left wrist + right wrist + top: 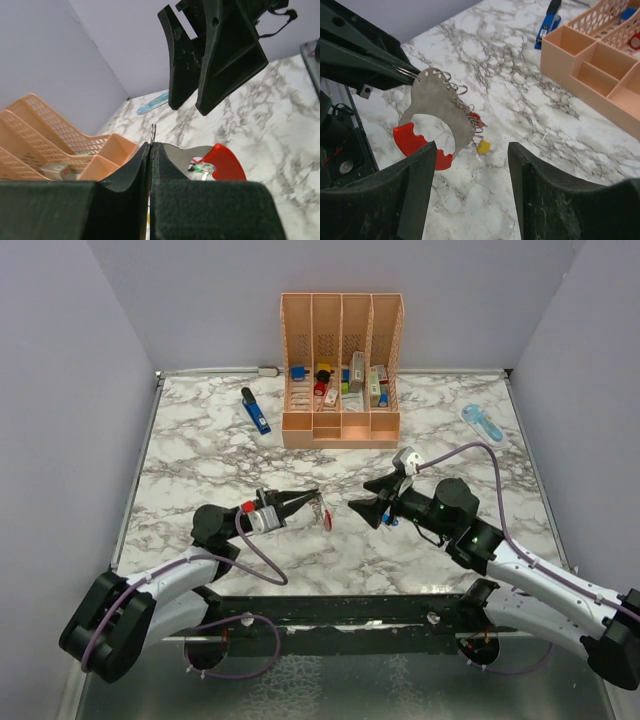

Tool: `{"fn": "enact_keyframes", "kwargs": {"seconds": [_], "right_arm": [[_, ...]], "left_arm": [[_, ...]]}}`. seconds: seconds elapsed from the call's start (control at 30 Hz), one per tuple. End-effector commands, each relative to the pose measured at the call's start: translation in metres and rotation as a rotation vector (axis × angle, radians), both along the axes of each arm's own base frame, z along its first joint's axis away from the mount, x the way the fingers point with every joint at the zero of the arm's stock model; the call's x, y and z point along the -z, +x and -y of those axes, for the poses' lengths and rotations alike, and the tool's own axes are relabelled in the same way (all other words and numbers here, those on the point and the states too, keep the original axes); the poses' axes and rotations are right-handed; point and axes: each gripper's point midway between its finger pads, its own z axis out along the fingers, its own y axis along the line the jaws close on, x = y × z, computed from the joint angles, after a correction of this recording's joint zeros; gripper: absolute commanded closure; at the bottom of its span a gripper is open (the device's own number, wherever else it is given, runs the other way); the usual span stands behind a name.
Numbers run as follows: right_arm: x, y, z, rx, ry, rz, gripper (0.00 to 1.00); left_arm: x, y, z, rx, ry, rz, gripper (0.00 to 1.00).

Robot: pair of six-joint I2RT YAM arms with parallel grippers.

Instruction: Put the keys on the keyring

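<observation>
The keyring point(321, 512) is a flat loop, one half grey metal point(437, 102) and one half red point(407, 141), hanging well above the table. Small wire rings line its edge. A yellow key point(483, 146) and a red key point(477, 120) dangle from them. My left gripper point(303, 501) is shut on a thin wire ring point(153, 131) at the keyring's top, and the red half point(226, 163) shows past its fingers. My right gripper point(364, 508) faces the keyring from the right, open, with nothing between its fingers point(422, 170). The yellow key hangs just beyond its fingertips.
An orange desk organiser point(342, 422) stands at the back with small coloured pieces in its compartments. A blue pen-like tool point(256, 412) lies to its left. A pale blue oblong gadget point(482, 423) lies at the back right. Grey walls enclose the marble table.
</observation>
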Motion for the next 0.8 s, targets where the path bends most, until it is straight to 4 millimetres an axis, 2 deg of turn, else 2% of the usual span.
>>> {"fn": "enact_keyframes", "kwargs": {"seconds": [0.0, 0.27, 0.43, 0.67, 0.77], "right_arm": [[-0.041, -0.007, -0.009, -0.082, 0.078, 0.163, 0.43], [-0.054, -0.009, -0.027, -0.172, 0.094, 0.213, 0.52], [-0.061, -0.008, -0.035, -0.207, 0.103, 0.255, 0.56], [-0.074, -0.011, -0.042, -0.245, 0.138, 0.305, 0.58], [-0.074, -0.012, -0.044, -0.261, 0.142, 0.306, 0.58]], "left_arm": [[-0.044, -0.007, 0.001, 0.077, -0.222, -0.154, 1.00], [-0.051, 0.000, 0.004, 0.089, -0.279, -0.211, 1.00], [-0.049, -0.005, 0.006, 0.124, -0.291, -0.274, 1.00], [-0.042, -0.010, 0.008, 0.155, -0.295, -0.360, 1.00], [-0.040, -0.010, 0.008, 0.155, -0.296, -0.376, 1.00]]}}
